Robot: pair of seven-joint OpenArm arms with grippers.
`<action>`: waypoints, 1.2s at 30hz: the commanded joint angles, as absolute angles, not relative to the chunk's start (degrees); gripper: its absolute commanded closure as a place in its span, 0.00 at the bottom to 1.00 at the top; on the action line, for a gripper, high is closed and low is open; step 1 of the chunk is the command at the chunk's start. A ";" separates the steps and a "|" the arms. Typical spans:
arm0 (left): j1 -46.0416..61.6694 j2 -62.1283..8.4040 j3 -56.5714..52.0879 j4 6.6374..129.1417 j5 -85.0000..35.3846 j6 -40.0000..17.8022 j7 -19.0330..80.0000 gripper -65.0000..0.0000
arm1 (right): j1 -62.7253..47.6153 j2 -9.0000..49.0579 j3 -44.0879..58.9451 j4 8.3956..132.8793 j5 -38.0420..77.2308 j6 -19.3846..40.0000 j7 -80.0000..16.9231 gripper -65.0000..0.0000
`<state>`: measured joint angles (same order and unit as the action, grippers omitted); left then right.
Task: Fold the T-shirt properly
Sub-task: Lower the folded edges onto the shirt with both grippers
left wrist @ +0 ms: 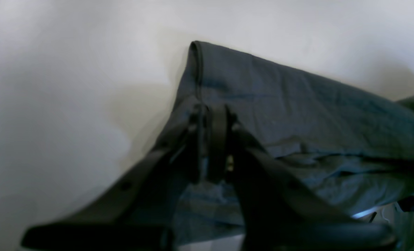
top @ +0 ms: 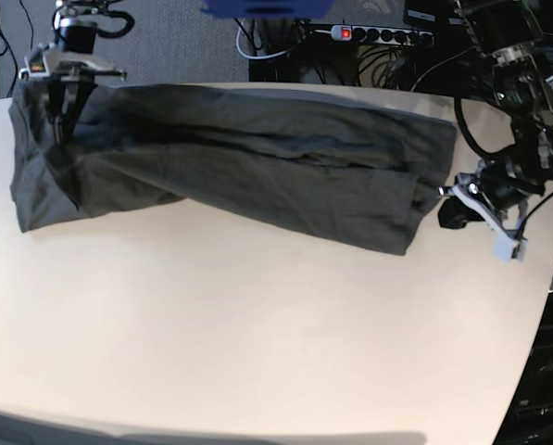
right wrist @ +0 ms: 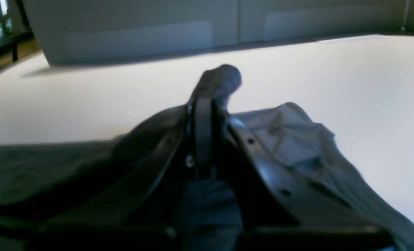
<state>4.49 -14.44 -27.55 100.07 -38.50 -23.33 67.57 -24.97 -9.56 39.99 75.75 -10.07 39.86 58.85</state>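
Seen from the base camera, the nearest part of the scene is a broad stretch of pale cream table [top: 257, 324] with nothing resting on it. No box, bin or other container appears in any view.

Farther back, the T-shirt [top: 257, 148], plain dark grey, is stretched in a long band across the far half of the table, running from the left edge almost to the right edge. Its middle sags and wrinkles onto the tabletop, while both ends are lifted slightly by the arms.

At the right end of the band, the left gripper [top: 443, 192] is clamped on the shirt's edge. The left wrist camera shows its two dark fingers [left wrist: 217, 139] pressed together with a hemmed corner of fabric (the stitched hem is visible) pinched between them, the cloth draping away to the right over the white surface.

At the far left corner, the right gripper [top: 61, 93] hangs down from above and grips the other end of the shirt. In the right wrist view its jaws are closed tight on a bunched knob of grey cloth [right wrist: 221, 80] that pokes up past the fingertips, with more fabric spilling to either side.

Beyond the table, a power strip [top: 378, 35] with a lit red switch and tangled black cables [top: 285, 46] lie on the floor.
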 commanded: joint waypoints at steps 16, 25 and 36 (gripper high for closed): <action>3.65 -15.08 -27.56 100.62 -39.43 -23.52 66.42 0.94 | -31.60 -9.00 32.84 73.54 -9.10 39.87 67.38 0.99; 3.91 -14.99 -27.03 100.62 -39.87 -23.52 66.24 0.94 | -28.97 -9.00 32.84 67.03 -9.27 39.87 67.38 0.99; -0.22 -14.20 -14.55 93.85 -39.25 -23.08 56.13 0.94 | -28.97 -9.00 32.84 66.77 -9.27 39.87 67.30 0.99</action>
